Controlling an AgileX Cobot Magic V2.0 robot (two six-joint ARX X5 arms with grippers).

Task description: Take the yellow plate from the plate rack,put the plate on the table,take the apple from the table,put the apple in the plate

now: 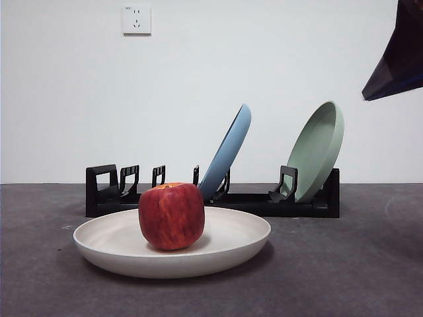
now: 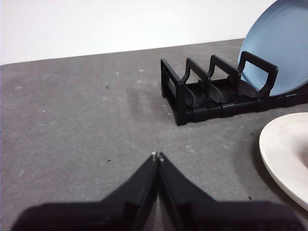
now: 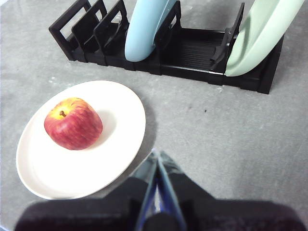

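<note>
While the plate rack (image 1: 211,198) stands along the back of the table (image 1: 344,264), it carries a blue plate (image 1: 228,150) leaning near its middle and a pale green plate (image 1: 318,150) leaning at one end, with its other slots bare. Just in front of the rack lies the yellow plate (image 1: 231,241), flat on the table, and the apple (image 1: 171,216) sits upright inside it, off-centre. Nothing crowds the plate. Raised above the table beside the plate, the right tool (image 3: 156,155) is clenched on nothing. Farther off, the left tool (image 2: 157,156) is likewise clenched and empty, facing the rack's handle end.
</note>
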